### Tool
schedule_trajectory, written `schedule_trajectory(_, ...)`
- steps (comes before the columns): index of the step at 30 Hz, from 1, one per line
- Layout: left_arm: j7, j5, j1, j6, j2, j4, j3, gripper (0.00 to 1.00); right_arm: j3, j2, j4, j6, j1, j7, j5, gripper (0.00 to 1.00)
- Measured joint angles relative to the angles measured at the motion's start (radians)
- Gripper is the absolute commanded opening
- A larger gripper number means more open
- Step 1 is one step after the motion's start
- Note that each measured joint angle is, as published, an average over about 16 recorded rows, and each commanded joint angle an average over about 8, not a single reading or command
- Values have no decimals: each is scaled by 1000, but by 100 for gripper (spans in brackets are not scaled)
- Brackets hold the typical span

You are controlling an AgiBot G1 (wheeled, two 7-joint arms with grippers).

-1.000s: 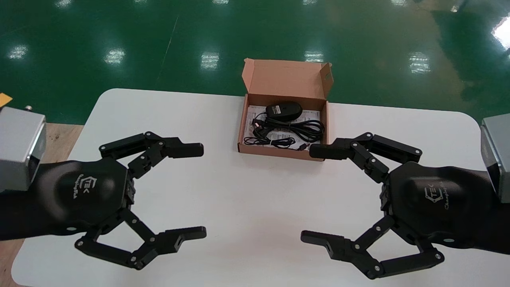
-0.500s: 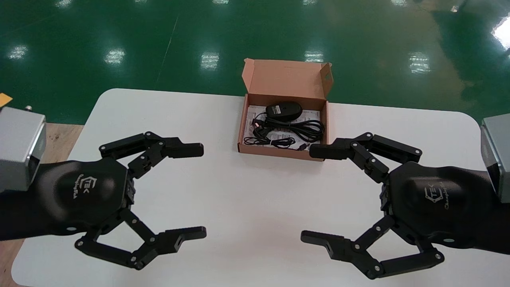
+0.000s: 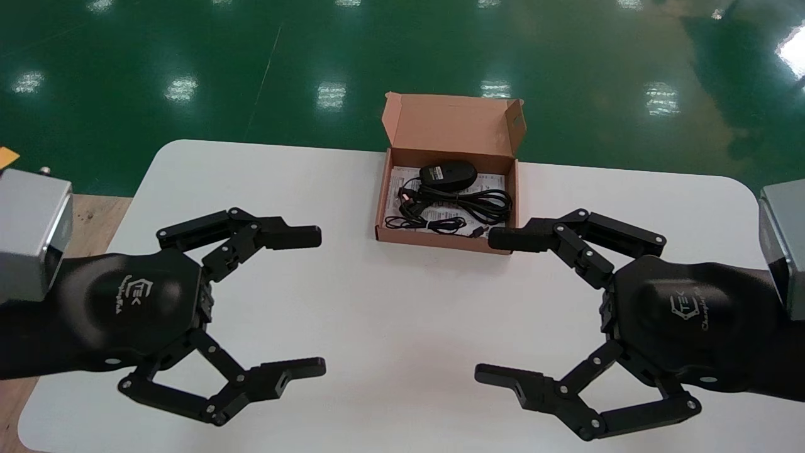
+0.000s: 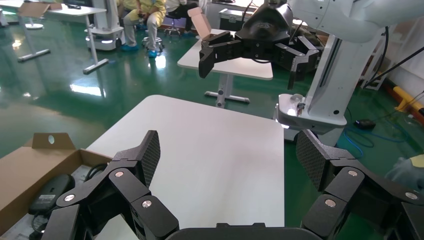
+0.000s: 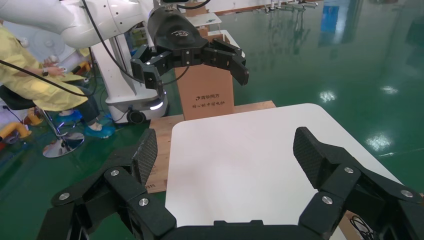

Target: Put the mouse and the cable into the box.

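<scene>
Head camera first: the mouse (image 3: 448,174) and the cable (image 3: 468,204) both lie inside the box (image 3: 381,201), which sits at the far edge of the table (image 3: 390,296) with its lid standing open. The left gripper (image 3: 316,302) and right gripper (image 3: 487,306) hang over the near tabletop, each spread wide and holding nothing. The right gripper's far finger looks just beside the box's near right corner, so a forward swing could, I'd judge, shove the light cardboard or snag the cable's loose end there.

Left wrist now: the left gripper (image 4: 230,152) gapes empty over bare table, with the box (image 4: 30,165) and mouse (image 4: 50,192) well off its line. Little risk here.

Right wrist: the right gripper (image 5: 226,147) is wide and empty. The box scarcely shows, so any reach goes nearly blind to that corner.
</scene>
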Motion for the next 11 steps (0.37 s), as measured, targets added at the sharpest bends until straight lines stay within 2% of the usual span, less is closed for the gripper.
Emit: schedule_trajectory(11,0,0,0,0,0,0,0,100,0,0,0,0,0,0,0,100)
